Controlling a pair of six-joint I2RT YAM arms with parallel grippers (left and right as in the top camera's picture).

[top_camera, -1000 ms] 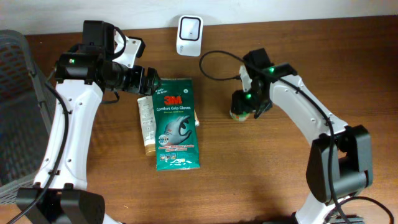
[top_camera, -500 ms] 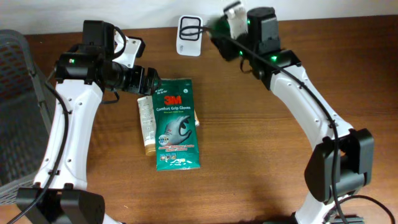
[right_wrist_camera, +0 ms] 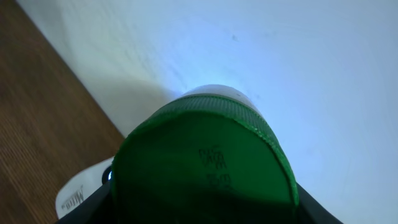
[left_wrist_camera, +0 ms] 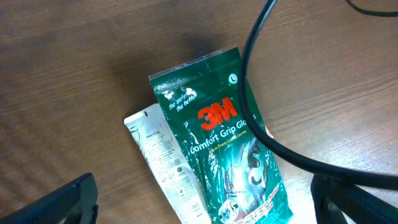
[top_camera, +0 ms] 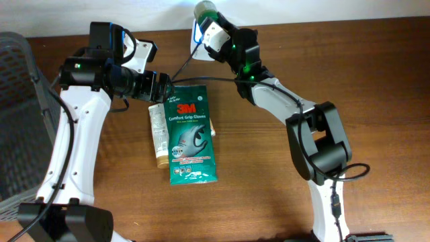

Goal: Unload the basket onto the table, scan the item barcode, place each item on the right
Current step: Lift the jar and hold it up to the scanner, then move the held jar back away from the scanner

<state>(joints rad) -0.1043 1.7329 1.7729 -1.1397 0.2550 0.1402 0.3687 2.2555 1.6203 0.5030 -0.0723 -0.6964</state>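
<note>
Right gripper (top_camera: 209, 21) clamps the green-capped container (top_camera: 203, 10) above the white scanner (right_wrist_camera: 74, 198) at the table's (top_camera: 282, 202) far edge; left gripper (top_camera: 160, 86) spread wide over glove pack (top_camera: 191, 134)

Looking like a mock shop checkout — showing a wooden table (top_camera: 282, 195) against a white wall (top_camera: 336, 10), a white scanner (right_wrist_camera: 81, 193), a green jar (right_wrist_camera: 199, 168) up beside it, packaged gloves (top_camera: 190, 134) lying flat, a grey basket (top_camera: 17, 101) standing left.

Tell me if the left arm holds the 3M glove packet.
No, the glove packet lies flat on the table, left fingers open, clear of it.
</note>
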